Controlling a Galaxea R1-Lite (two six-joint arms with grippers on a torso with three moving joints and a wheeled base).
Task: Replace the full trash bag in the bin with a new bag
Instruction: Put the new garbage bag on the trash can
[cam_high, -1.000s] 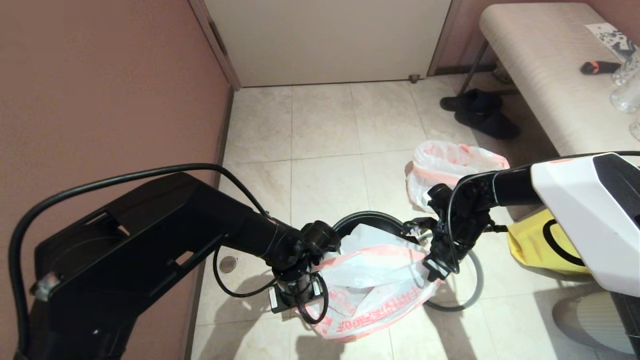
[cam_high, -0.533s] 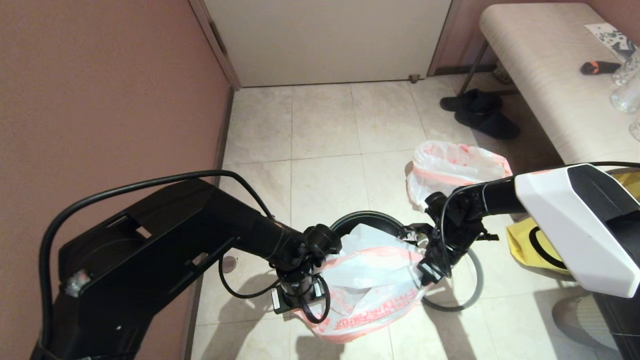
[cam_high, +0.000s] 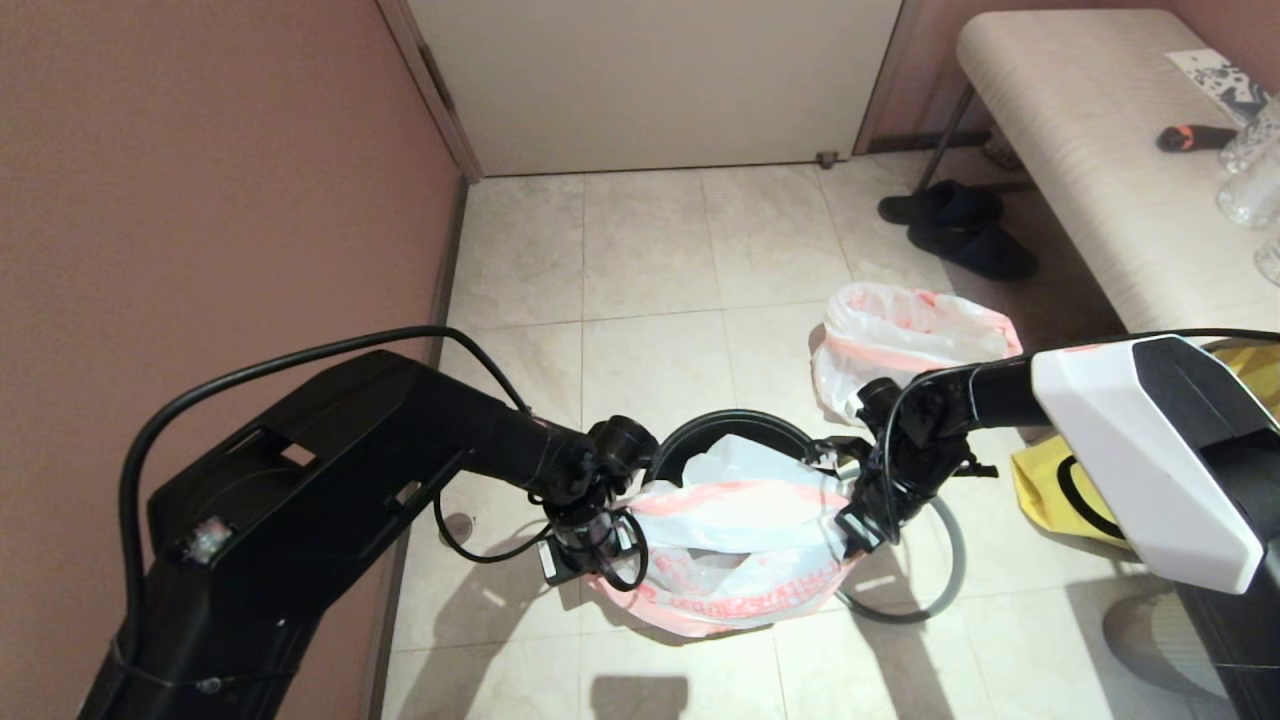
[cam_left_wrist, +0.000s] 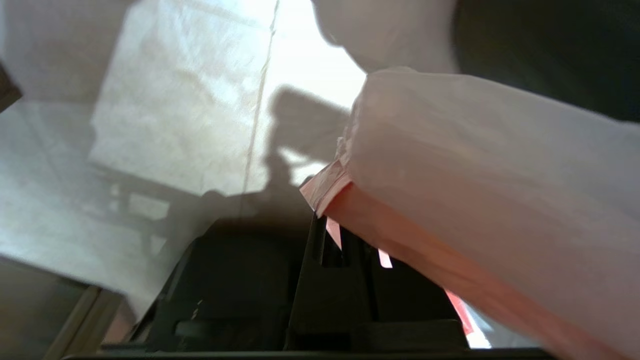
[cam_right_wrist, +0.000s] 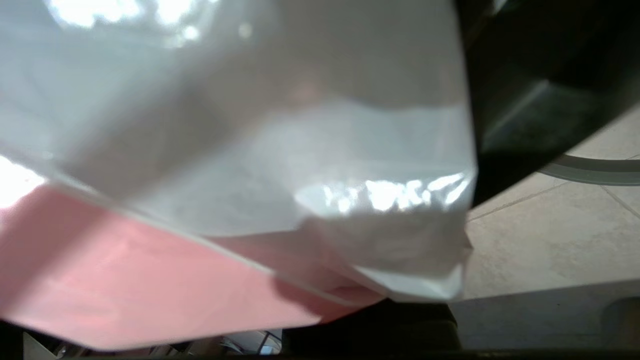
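You moved left gripper (cam_high: 590, 545) and right gripper (cam_high: 850, 520) toward bin (cam_high: 700, 440); new bag (cam_high: 735, 555) spread wider, sank lower over bin.

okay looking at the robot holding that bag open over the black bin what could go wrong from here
1. The new bag is held only at two rim edges, by the left gripper and the right gripper; thin plastic may slip out or tear.
2. It hangs mostly over the near side of the bin, so it may drape outside.
3. The grey ring lies beside the bin and could snag it.
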